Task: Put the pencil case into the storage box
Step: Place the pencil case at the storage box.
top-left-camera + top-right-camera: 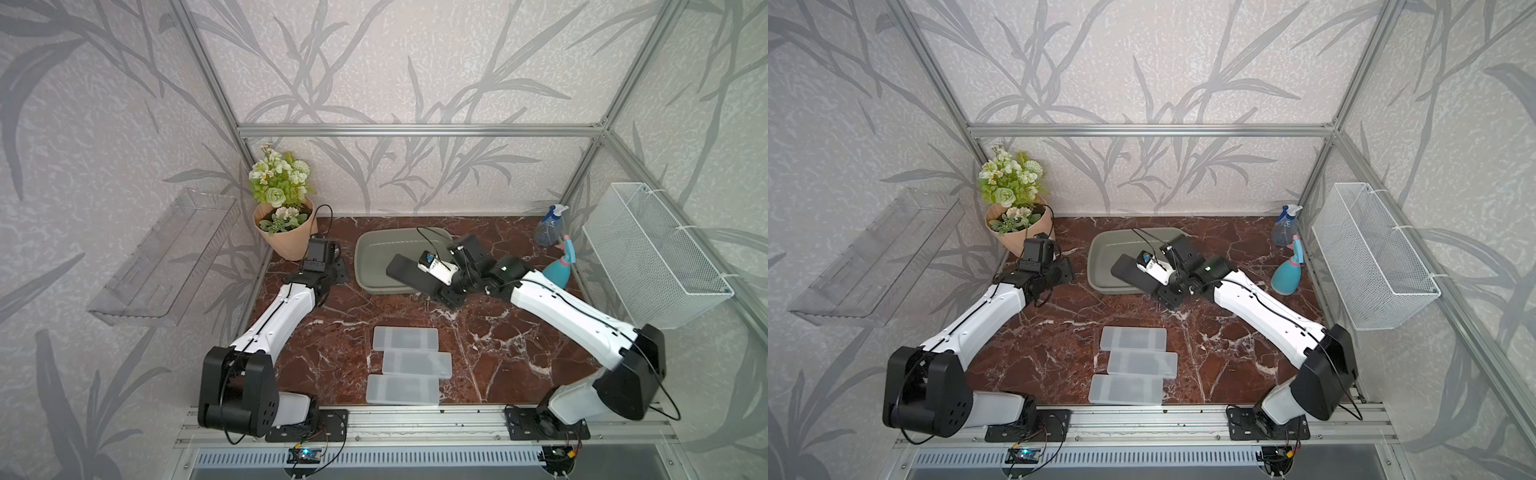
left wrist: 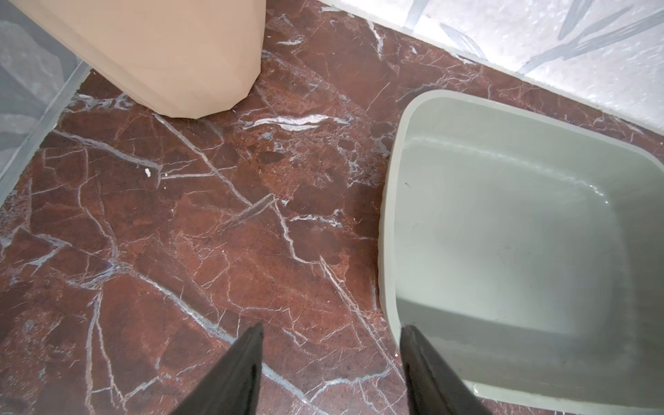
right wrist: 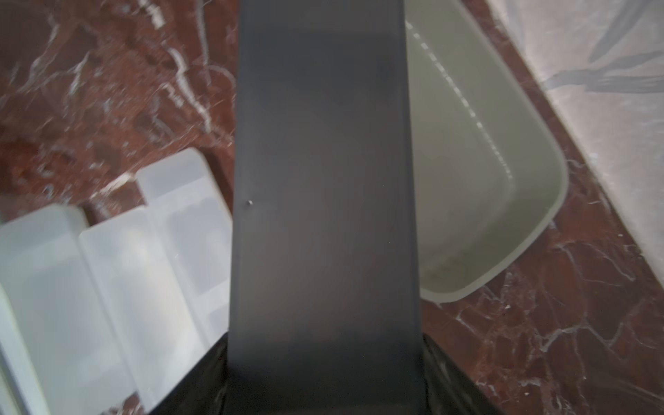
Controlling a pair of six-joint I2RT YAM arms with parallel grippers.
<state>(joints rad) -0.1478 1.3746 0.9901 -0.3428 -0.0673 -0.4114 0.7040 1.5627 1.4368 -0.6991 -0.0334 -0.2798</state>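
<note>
The right gripper (image 3: 325, 345) pinches one end of the dark pencil case (image 1: 405, 272), which reaches out over the near rim of the grey-green storage box (image 1: 362, 253). The left gripper (image 2: 331, 334) stands spread above the marble table (image 2: 215, 233), just beside the box.

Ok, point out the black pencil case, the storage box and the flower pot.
black pencil case (image 1: 405, 274): a top view, its free end.
storage box (image 1: 374, 259): a top view, bare inner floor.
flower pot (image 1: 291, 245): a top view, peach side wall.
</note>
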